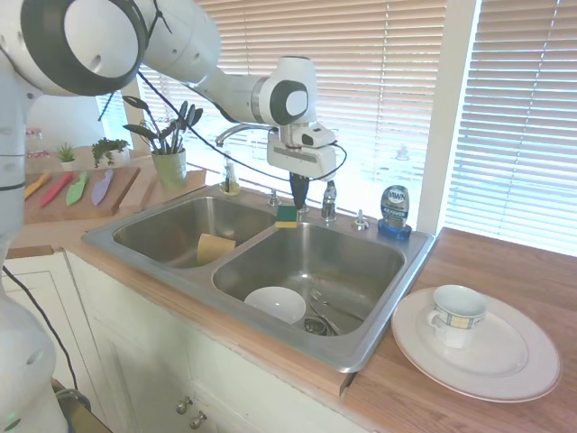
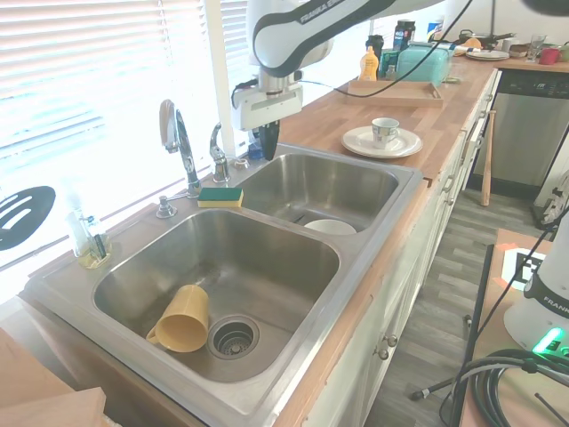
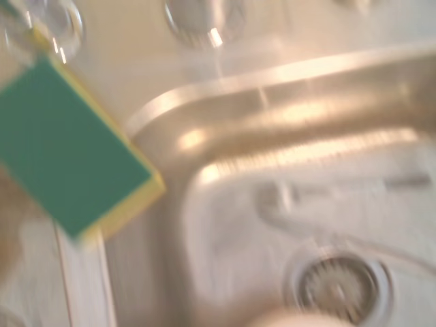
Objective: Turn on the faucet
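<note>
At the back rim of the stainless steel double sink point(image 1: 126, 242), the shiny chrome faucet point(image 2: 177, 133) stands behind the divider between the two basins; its tall thin arched spout point(image 1: 236, 132) curves over toward the left basin in the first exterior view; its separate short chrome lever handle point(image 1: 329, 200) stands upright just to the right of the spout base, its long axis near vertical. The white arm's dark two-finger gripper point(image 1: 298, 191) hangs over the rear rim, fingers pointing down and drawn close together with nothing between them; whether they are fully closed cannot be told. In the first exterior view the lever lies just to the right of the fingertips, near them but apart; in the second exterior view the lever point(image 2: 216, 153) shows to the left of the gripper point(image 2: 268, 142), with open rim between; no contact is visible. A green-topped yellow sponge point(image 1: 288, 216) lies on the divider just beneath and in front of the gripper; the wrist view shows it point(image 3: 71, 146) beside the basin corner, blurred.

Judgement: the faucet is not yet engaged; the coming move turns on a short sideways shift toward the lever at roughly the fingertips' present height. The small low chrome knob point(image 1: 361, 220) and the dark dish soap bottle with blue base point(image 1: 395, 211) stand further right on the rim, beyond the lever.
</note>
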Controlling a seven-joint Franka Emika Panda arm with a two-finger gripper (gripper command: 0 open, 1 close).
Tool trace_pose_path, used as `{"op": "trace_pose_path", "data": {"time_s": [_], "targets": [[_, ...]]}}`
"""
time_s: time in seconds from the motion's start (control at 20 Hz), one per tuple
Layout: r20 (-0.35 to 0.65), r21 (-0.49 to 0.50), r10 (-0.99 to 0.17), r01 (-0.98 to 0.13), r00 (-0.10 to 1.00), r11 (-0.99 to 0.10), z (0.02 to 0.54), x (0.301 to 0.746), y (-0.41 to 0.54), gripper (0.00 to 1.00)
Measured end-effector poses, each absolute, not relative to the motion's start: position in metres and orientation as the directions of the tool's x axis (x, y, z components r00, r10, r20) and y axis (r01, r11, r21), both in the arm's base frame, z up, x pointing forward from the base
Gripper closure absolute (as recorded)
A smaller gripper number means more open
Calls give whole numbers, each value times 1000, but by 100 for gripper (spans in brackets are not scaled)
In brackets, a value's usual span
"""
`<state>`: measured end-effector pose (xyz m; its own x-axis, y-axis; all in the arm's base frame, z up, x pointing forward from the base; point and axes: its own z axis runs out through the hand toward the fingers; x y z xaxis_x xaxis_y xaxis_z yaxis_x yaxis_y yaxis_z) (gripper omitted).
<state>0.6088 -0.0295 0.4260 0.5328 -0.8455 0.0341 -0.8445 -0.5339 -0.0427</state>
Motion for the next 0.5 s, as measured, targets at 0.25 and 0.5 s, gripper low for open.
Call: {"op": "trace_pose_path", "data": {"time_s": [0.25, 0.5], "targets": [[6, -21, -832, -832, 554, -554, 413, 541, -31, 100], [-14, -22, -824, -824, 567, -567, 392, 467, -36, 100]]}}
